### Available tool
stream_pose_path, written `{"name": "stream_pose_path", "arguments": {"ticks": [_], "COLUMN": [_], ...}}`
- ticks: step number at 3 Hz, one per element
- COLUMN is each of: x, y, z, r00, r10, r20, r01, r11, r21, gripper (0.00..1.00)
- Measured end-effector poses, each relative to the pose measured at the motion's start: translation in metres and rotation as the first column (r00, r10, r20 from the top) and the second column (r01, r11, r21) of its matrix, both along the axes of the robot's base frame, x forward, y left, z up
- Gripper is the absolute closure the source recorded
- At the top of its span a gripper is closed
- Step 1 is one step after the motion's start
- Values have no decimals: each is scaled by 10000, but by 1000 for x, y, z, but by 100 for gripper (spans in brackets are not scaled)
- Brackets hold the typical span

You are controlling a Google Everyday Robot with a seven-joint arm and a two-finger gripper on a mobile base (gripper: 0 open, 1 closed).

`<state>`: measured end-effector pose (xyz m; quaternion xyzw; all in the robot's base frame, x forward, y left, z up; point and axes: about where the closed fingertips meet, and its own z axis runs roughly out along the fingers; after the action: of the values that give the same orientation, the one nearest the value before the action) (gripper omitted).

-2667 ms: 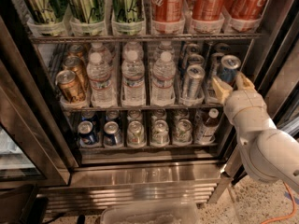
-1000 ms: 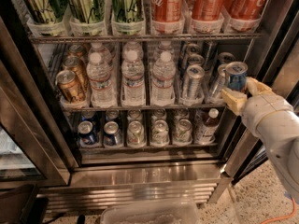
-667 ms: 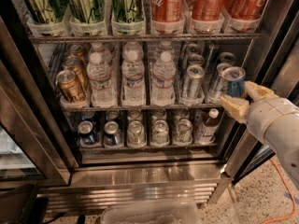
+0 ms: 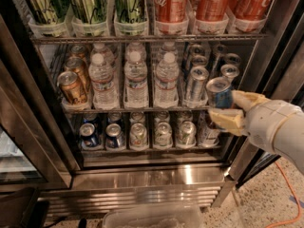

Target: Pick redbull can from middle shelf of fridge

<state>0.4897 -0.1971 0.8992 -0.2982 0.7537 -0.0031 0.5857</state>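
Nearest the viewer, at 6 o'clock, lies the rim of a clear plastic bin [image 4: 152,216]; an orange cable [image 4: 287,194] crosses the speckled floor at 5 o'clock.

Behind them runs the stainless-steel base [image 4: 147,178] of the large dark-framed drinks fridge [image 4: 33,108].

At 3 o'clock the white padded arm [image 4: 280,127] enters from the right, ending in the cream two-finger gripper [image 4: 232,109]. The gripper is clenched on the slim blue-and-silver redbull can [image 4: 218,93], one finger behind its right side and the other under its lower front. This sideways hold probably suits the narrow lane, which leaves little room for a grasp from above.

The can sits at the right-hand front corner of the middle shelf [image 4: 142,109], a thin wire rack with clear lane trays. It leans slightly and appears clear of its tray, so the pick is judged nearly complete; only carrying the can out of the doorway remains.

Just left of the can stand mostly silver slim cans [image 4: 195,83]. Further left are three lanes of clear water bottles [image 4: 136,77] and, at 9 o'clock, gold cans [image 4: 72,87]. The trays keep each row feeding forward.

Below is a rack of short cans [image 4: 137,134]. At 12 o'clock are tall green cans [image 4: 90,4] and red cans [image 4: 171,1].
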Motion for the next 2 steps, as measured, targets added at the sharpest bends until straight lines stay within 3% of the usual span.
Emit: {"name": "stream_pose_path", "arguments": {"ticks": [1, 2], "x": [-16, -36], "y": [42, 92], "z": [-8, -20], "r00": [9831, 9244], "r10": [1592, 3363], "r20": [-898, -1800], "r01": [-1550, -3088], "r11": [9865, 9368], "r21": [523, 1642], "gripper": [100, 100]}}
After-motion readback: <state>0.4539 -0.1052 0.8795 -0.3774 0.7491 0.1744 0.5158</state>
